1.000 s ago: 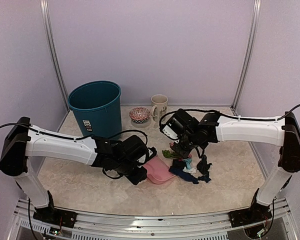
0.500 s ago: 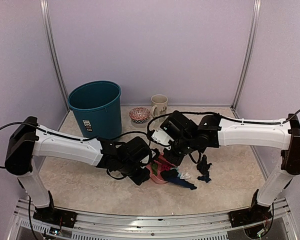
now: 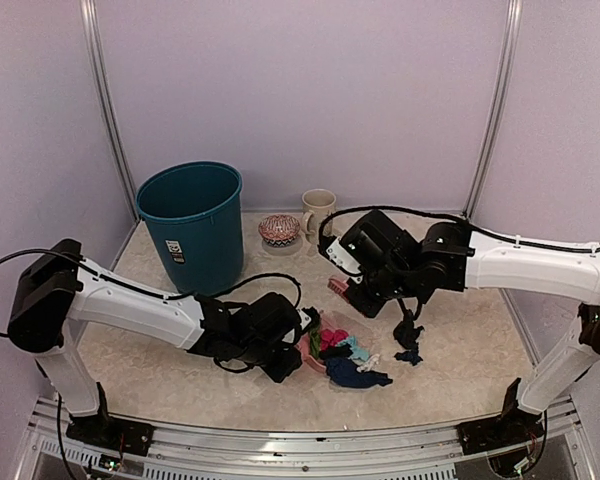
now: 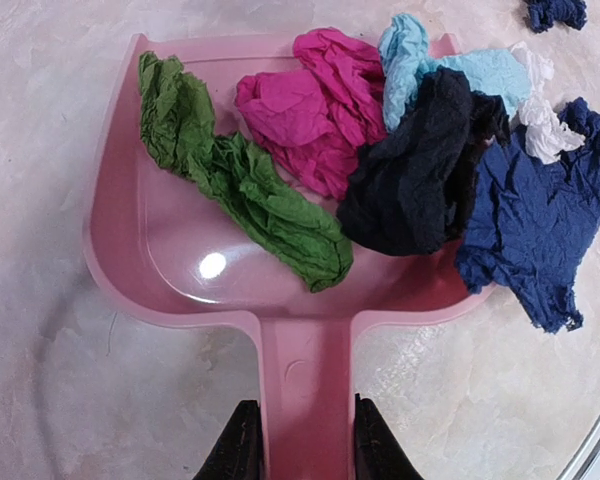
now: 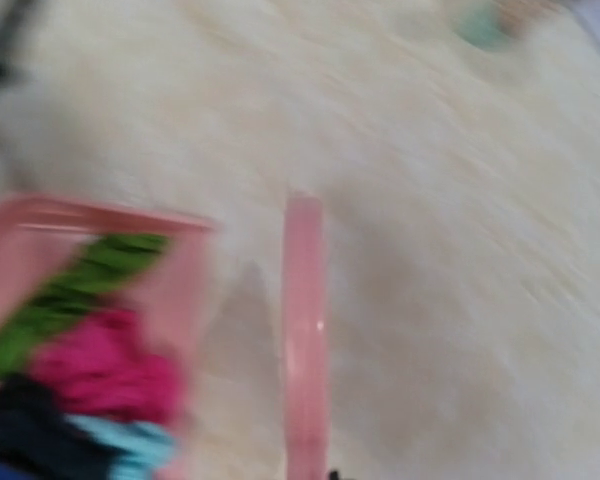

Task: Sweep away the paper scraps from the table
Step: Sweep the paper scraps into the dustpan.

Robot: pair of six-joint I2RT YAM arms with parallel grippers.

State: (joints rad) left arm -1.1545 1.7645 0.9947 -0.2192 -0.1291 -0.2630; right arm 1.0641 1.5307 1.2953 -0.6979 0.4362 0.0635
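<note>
Crumpled paper scraps [image 4: 310, 130] lie heaped in a pink plastic dustpan [image 4: 170, 260] at the lower centre of the overhead frame. The left wrist view shows six of them: one long green twist [image 4: 250, 190], one magenta wad [image 4: 300, 120], one pale teal piece [image 4: 430, 70], one black [image 4: 415, 170], one small white [image 4: 540, 125] and one navy scrap [image 4: 530, 230] that hangs over the pan's side wall onto the tabletop [image 4: 60, 400]. Two more dark scraps [image 3: 408, 332] sit loose on the surface just right of the pile.

The left gripper [image 4: 305, 445] is clamped on the dustpan's handle [image 4: 305, 380], one finger on each side. The right gripper [image 3: 365, 297], raised above and to the right of the pan, is closed on one pink brush [image 3: 337, 288]; its own wrist view is badly blurred.

The tabletop is beige with a mottled, stone-like pattern, enclosed by pale lilac walls [image 3: 300, 90] with two metal posts [image 3: 105, 100] in the back corners. At upper left of the surface stands one teal bin [image 3: 192, 225]; beside it, toward the back wall, are one patterned bowl [image 3: 279, 230] and one cream mug [image 3: 319, 212].
</note>
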